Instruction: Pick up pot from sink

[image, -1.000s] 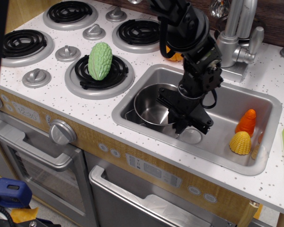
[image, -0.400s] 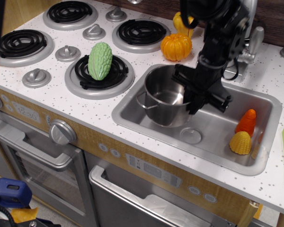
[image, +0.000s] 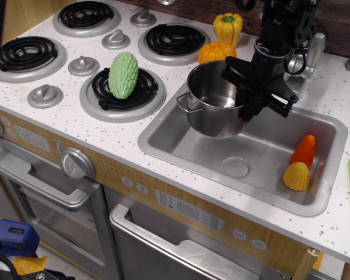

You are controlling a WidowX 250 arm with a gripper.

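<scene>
The shiny steel pot [image: 210,102] hangs above the left part of the sink [image: 181,146], clear of the basin floor. One wire loop handle sticks out on its left. My black gripper [image: 245,96] is shut on the pot's right rim and holds it up, with the arm reaching down from the upper right. The round drain disc [image: 235,167] shows in the basin floor below.
An orange carrot-like toy [image: 305,150] and a yellow corn-like toy [image: 296,176] lie at the sink's right end. An orange pumpkin [image: 216,51] and a yellow pepper [image: 228,24] sit behind the sink. A green gourd [image: 123,74] rests on the front burner. The faucet [image: 306,35] stands behind the arm.
The gripper took hold of the pot's right rim in the sink and lifted it up and back; the pot now hangs above the basin.
</scene>
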